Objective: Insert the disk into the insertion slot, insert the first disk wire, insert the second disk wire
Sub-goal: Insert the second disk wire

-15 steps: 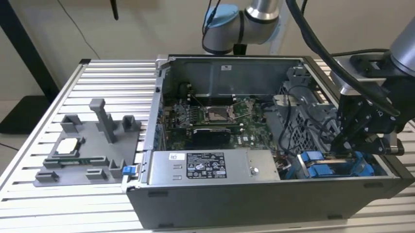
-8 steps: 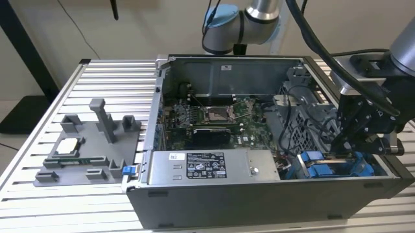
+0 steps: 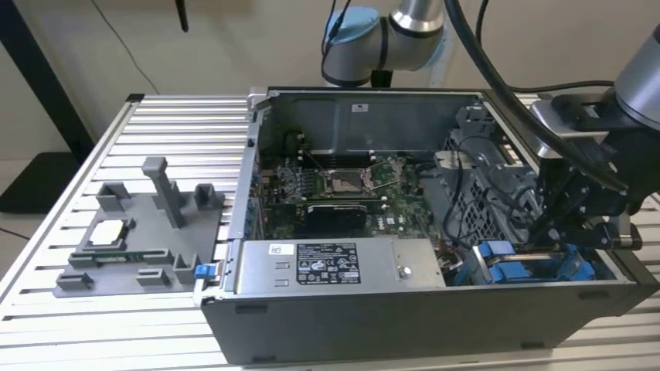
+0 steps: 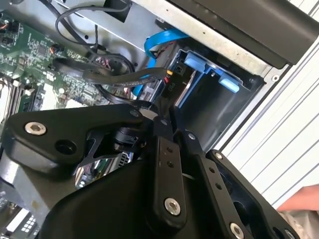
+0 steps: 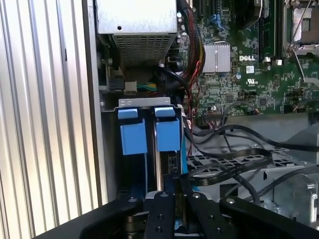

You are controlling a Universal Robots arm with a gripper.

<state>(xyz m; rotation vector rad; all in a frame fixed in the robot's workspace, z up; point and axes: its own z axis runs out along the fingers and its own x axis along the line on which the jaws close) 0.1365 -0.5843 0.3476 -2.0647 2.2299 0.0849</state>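
Observation:
The disk [image 5: 167, 134] stands in its bright blue carrier inside the insertion slot [image 5: 144, 103], the grey metal cage at the case's front corner on the exterior view's right [image 3: 521, 267]. A second blue carrier front [image 5: 133, 135] sits beside it. A blue flat wire [image 4: 160, 41] and a black wire [image 4: 109, 75] run to a black connector [image 4: 168, 78] at the disk's edge. My gripper [image 5: 180, 185] reaches down into the case just behind the disk. Its fingers [image 4: 164, 149] are pressed together, tips close to that connector. Whether they pinch a wire is hidden.
The open computer case [image 3: 413, 325] lies on a slatted metal table [image 3: 83, 332]. Inside are the motherboard [image 3: 341, 185] and a grey labelled power-supply box [image 3: 330, 267]. Loose black cables [image 5: 229, 159] loop beside the cage. A grey parts fixture [image 3: 144, 232] stands on the exterior view's left.

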